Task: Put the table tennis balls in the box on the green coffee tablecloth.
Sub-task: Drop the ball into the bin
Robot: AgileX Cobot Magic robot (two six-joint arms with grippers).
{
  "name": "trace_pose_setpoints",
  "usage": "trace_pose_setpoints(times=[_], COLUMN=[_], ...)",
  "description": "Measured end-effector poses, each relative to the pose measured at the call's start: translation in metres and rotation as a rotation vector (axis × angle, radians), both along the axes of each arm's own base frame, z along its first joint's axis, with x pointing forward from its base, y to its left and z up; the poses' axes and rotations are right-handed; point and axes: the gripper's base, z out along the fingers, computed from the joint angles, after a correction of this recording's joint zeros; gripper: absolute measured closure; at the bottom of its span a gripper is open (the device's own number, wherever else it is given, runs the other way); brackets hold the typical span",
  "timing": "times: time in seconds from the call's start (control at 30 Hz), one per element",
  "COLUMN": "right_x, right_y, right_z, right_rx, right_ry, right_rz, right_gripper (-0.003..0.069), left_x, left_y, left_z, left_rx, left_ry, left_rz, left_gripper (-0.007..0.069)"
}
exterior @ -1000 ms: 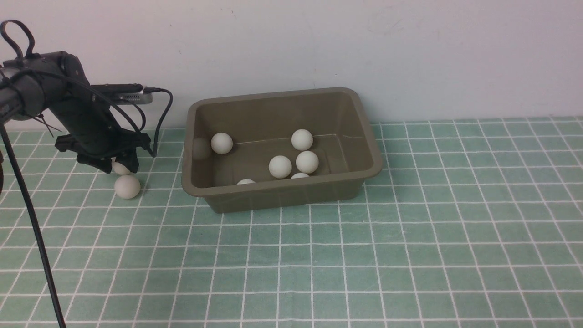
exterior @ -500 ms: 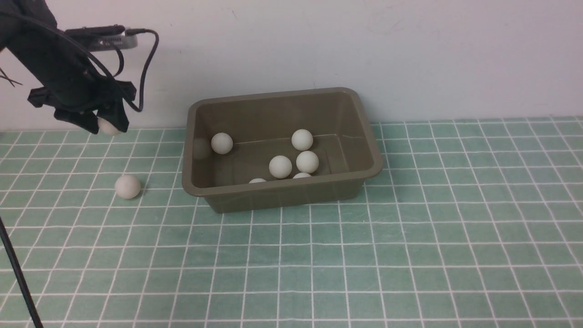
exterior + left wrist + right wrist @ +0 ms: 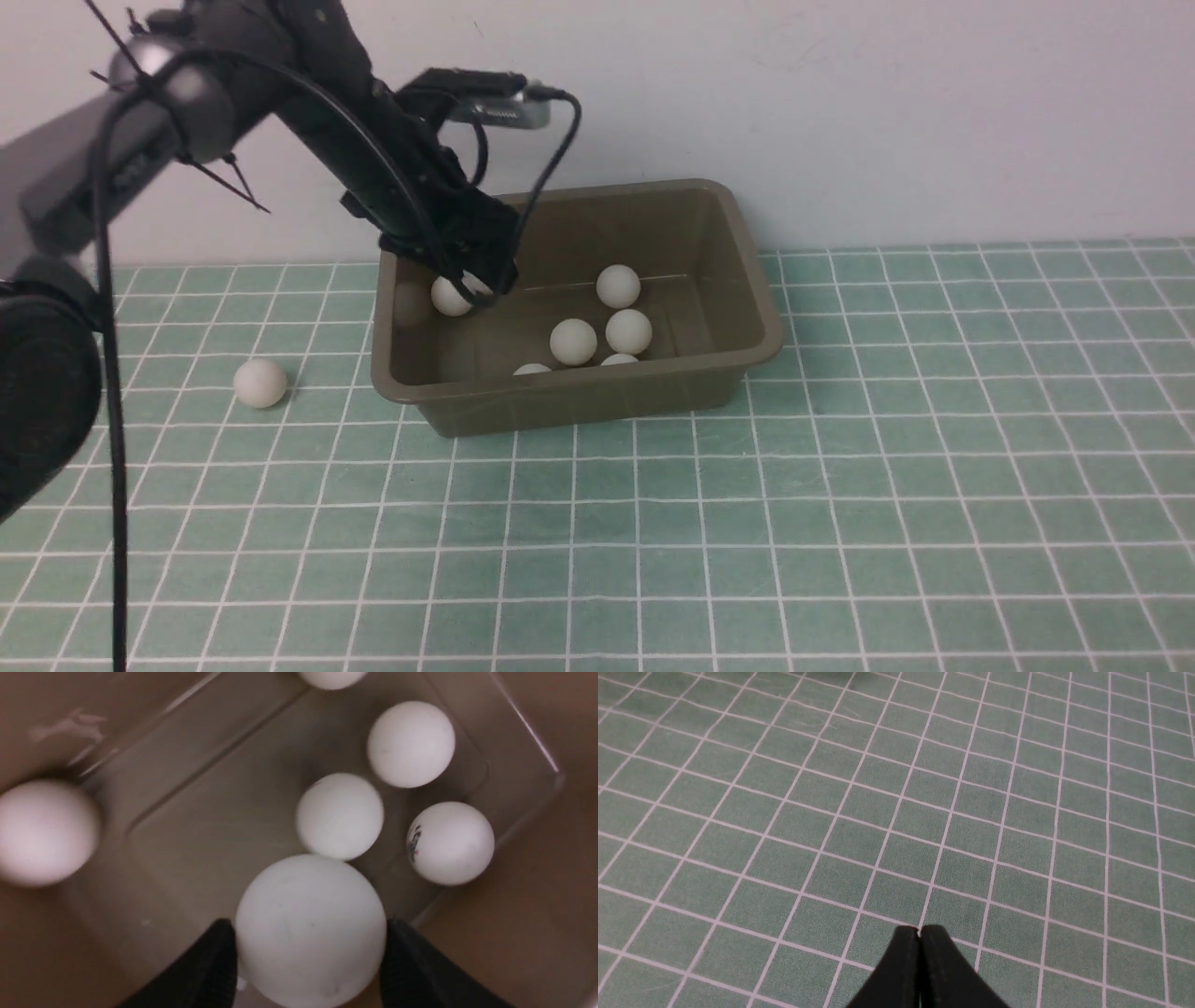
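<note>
Balls come first: the one you are carrying (image 3: 310, 928) sits pinched between the two black fingers of the left gripper (image 3: 467, 291), which is closed on it above the box's floor. A second ago that gripper was low at the left of the front view, over the cloth beside the box; half a second ago it was lifted with the ball; now it hangs inside the box (image 3: 738, 243), at its upper-left corner in that view. So you have made the transfer, and I judge only the release is left for this ball.

Below it in the left wrist view you can see other balls resting on the box floor, one with a printed logo (image 3: 451, 842). The front view shows a cluster right of centre (image 3: 573, 341).

One ball (image 3: 260, 383) is not yet in: it lies on the green coffee tablecloth (image 3: 840, 523) at the left of the front view, well apart from the box wall. It will likely be your next pick.

Your right gripper (image 3: 919, 933) is fully closed and empty, hovering over bare cloth.
</note>
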Motion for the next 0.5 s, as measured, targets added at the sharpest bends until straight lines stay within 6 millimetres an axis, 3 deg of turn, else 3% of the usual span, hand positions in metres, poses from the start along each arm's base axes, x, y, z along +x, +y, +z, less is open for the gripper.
trace_pose_setpoints(times=[0.1, 0.23, 0.37, 0.5], right_x=[0.000, 0.000, 0.000, 0.000], right_y=[0.000, 0.000, 0.000, 0.000], right_z=[0.000, 0.000, 0.000, 0.000], right_rx=[0.000, -0.001, -0.001, -0.001], right_ry=[0.000, 0.000, 0.000, 0.000], right_rz=[0.000, 0.000, 0.000, 0.000], right_gripper=[0.0675, 0.0675, 0.0675, 0.0675], left_x=[0.001, 0.002, 0.000, -0.003], left_y=[-0.019, -0.021, -0.014, 0.008], left_z=[-0.017, -0.017, -0.006, 0.029], left_rx=[0.013, 0.013, 0.045, 0.129], left_ry=[-0.009, -0.023, 0.002, -0.026], left_rz=[-0.051, -0.051, -0.057, -0.027], left_gripper=[0.0153, 0.0028, 0.0006, 0.0021])
